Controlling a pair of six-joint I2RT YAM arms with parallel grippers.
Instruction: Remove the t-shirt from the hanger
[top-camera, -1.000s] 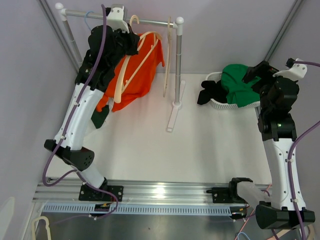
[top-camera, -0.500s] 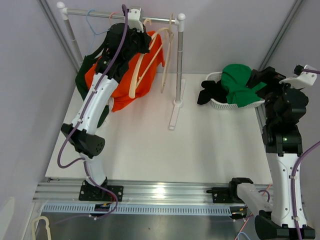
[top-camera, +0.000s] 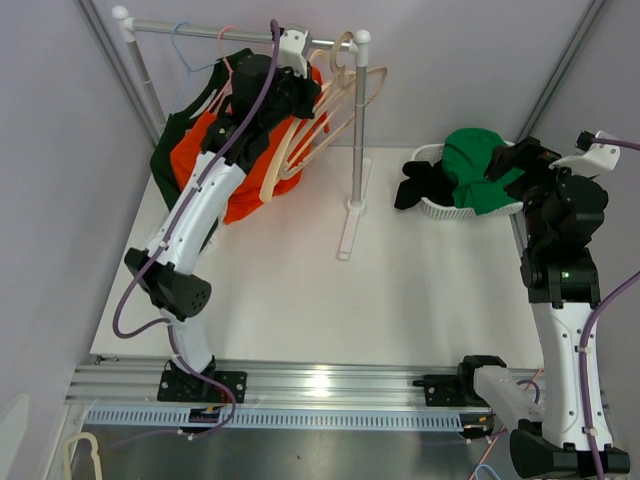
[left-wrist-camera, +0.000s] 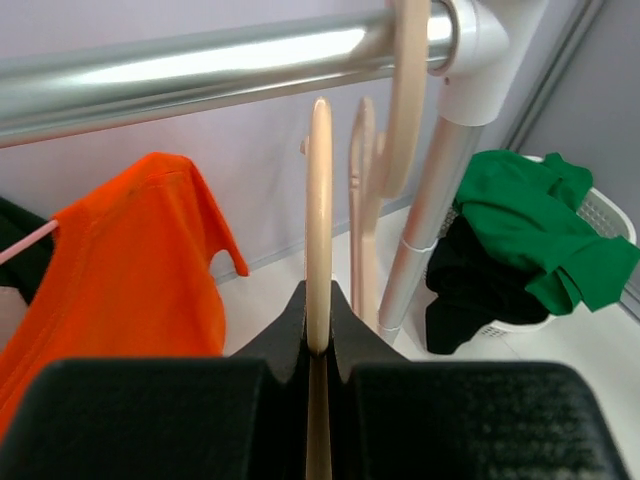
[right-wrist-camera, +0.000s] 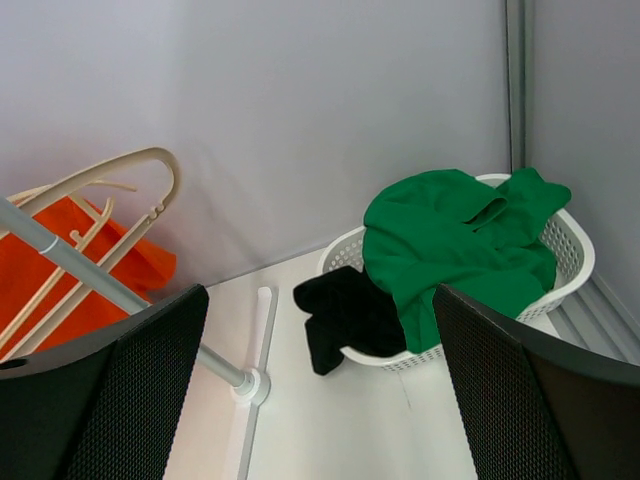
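Note:
An orange t-shirt (top-camera: 245, 185) hangs under the rail (top-camera: 170, 27), mostly behind my left arm. My left gripper (top-camera: 300, 90) is up at the rail's right end, shut on a cream hanger (left-wrist-camera: 319, 200) that stands edge-on between the jaws (left-wrist-camera: 318, 345). The orange shirt (left-wrist-camera: 130, 270) hangs just left of that hanger. I cannot tell whether it is still on it. More cream hangers (top-camera: 345, 100) fan out against the right post (top-camera: 357, 130). My right gripper (top-camera: 520, 160) is open and empty (right-wrist-camera: 320, 300), above the table beside the basket.
A dark green shirt (top-camera: 170, 150) hangs at the rail's left. A white basket (top-camera: 445, 208) at the back right holds a green garment (top-camera: 475, 165) and a black one (top-camera: 415, 185) spilling over its rim. The rack's foot (top-camera: 350, 230) lies on the table.
My left gripper has moved right along the rail with the hanger, up to the right post. The orange shirt stayed about where it was, beside the dark green shirt. The right arm shifted slightly.

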